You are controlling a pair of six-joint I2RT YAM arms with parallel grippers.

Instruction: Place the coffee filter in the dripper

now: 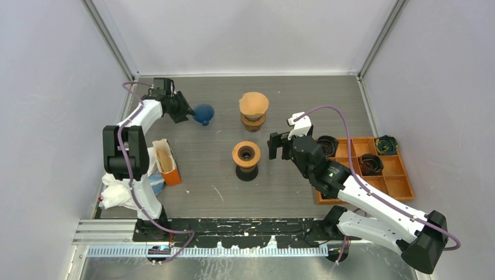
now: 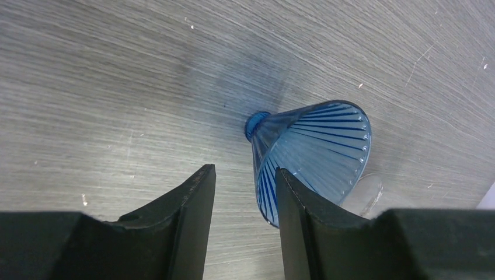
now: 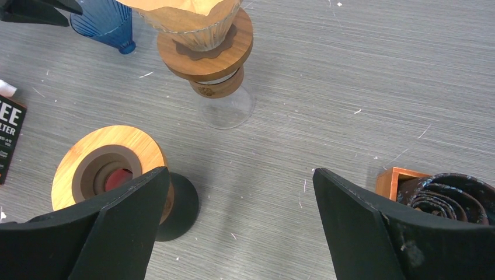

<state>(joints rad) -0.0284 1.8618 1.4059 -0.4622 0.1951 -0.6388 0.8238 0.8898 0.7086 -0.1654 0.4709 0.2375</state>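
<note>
A blue ribbed cone dripper (image 1: 204, 112) sits at the back left; in the left wrist view the dripper (image 2: 318, 146) is tipped, narrow end away from me. My left gripper (image 1: 185, 112) is open at its rim (image 2: 242, 172), one finger over the cone's mouth side and a thin strip of wall showing between the jaws, not clamped. A brown paper filter (image 1: 254, 102) sits in a glass dripper on a wooden collar (image 3: 204, 49). My right gripper (image 1: 279, 146) is wide open and empty (image 3: 240, 172), right of a wooden ring stand (image 1: 246, 155).
An orange filter box (image 1: 166, 158) and white cloth (image 1: 119, 189) lie by the left arm. An orange tray (image 1: 403, 181) with dark rolled items is at the right. The wooden ring stand (image 3: 108, 169) has a black base.
</note>
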